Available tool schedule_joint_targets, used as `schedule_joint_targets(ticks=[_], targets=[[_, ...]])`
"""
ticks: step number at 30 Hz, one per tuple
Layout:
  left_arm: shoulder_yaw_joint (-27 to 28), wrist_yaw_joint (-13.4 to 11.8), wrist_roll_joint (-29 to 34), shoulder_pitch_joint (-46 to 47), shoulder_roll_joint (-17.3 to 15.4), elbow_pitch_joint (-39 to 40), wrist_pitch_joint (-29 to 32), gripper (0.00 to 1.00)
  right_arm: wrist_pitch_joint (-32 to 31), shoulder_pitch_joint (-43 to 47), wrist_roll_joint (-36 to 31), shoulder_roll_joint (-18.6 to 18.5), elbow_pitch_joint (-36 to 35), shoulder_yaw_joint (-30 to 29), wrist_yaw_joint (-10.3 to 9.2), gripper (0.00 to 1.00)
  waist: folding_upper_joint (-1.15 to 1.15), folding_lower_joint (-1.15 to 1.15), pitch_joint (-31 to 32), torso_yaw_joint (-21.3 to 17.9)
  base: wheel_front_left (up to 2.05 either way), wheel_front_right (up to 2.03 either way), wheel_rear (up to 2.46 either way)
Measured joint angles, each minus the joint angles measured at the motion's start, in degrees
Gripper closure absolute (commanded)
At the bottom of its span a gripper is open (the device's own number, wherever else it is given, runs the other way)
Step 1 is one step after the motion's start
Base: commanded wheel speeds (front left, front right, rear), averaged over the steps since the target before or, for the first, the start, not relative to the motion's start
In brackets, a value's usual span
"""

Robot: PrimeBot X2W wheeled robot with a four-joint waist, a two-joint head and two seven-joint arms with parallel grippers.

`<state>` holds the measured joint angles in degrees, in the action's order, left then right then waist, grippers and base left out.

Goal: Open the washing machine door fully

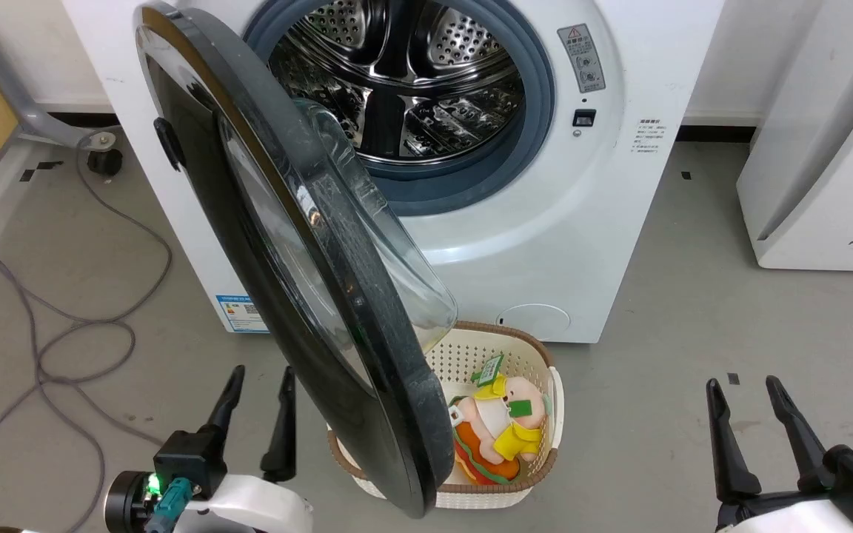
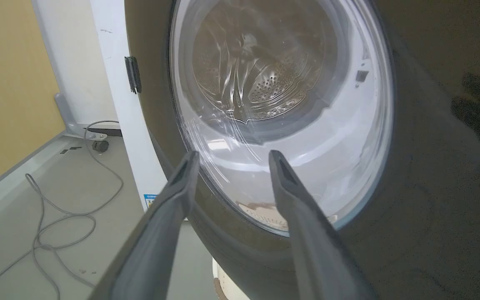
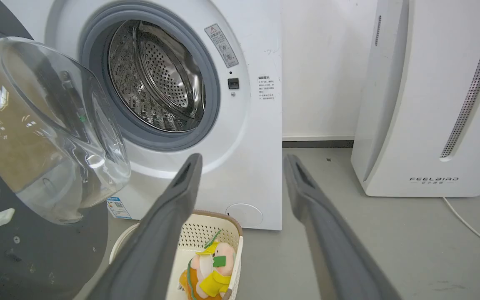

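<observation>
1. Left gripper (image 1: 263,372): fingers spread, nothing between them. It sits low at the near left, just beside the outer black face of the washing machine door (image 1: 289,244), with a gap between them in the head view.
2. Left wrist view: both fingers (image 2: 173,196) point at the door's round window, and the drum shows through the glass.
3. Right gripper (image 1: 742,382): fingers spread, empty, near right over the grey floor (image 1: 693,311), well apart from the door.
4. Door partly open, hinged on the washer's left side and swung out toward the near side, almost edge-on in the head view. Its clear glass bowl (image 3: 48,125) bulges right from the inner face.
5. Door's near lower edge overlaps the left part of the cream laundry basket (image 1: 537,354); can't tell if they touch.
6. Basket is on the floor just in front of the white washing machine (image 1: 582,222), with a plush toy (image 1: 504,422) inside.
7. Steel drum (image 1: 404,74) is exposed, with a grey rubber ring around it.
8. White FEELBIRD appliance (image 1: 819,170) at far right; grey cable (image 1: 64,326) looped on the floor at left.
</observation>
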<state>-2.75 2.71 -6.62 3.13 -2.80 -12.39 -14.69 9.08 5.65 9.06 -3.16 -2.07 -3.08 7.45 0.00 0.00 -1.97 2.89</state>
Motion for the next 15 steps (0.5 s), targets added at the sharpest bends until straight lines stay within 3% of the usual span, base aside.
schedule_joint_targets(ticks=[1,2,9,15], targets=[[0.03,0.00,0.01,0.00,0.00,-0.05,0.00,0.96,0.00,-0.01,0.00,0.00,0.02,-0.01,0.00,0.00,0.00,0.00,0.00,-0.01,0.00,0.00,0.00],[0.05,0.01,0.07,0.00,0.00,-0.12,0.00,1.00,0.00,-0.02,0.00,0.01,0.03,-0.04,0.00,0.00,0.00,0.00,-0.01,-0.02,0.00,0.00,0.00],[0.11,0.33,1.09,0.02,0.00,0.36,0.00,1.00,-0.42,-0.04,0.00,0.01,0.03,-0.19,0.00,0.00,0.00,0.00,-0.08,0.08,0.00,0.00,0.00],[0.88,0.15,1.53,0.57,-0.01,5.23,0.00,1.00,-0.49,-0.04,0.03,0.01,0.05,-0.20,0.00,0.00,0.00,0.00,0.07,0.36,0.00,0.00,0.00]])
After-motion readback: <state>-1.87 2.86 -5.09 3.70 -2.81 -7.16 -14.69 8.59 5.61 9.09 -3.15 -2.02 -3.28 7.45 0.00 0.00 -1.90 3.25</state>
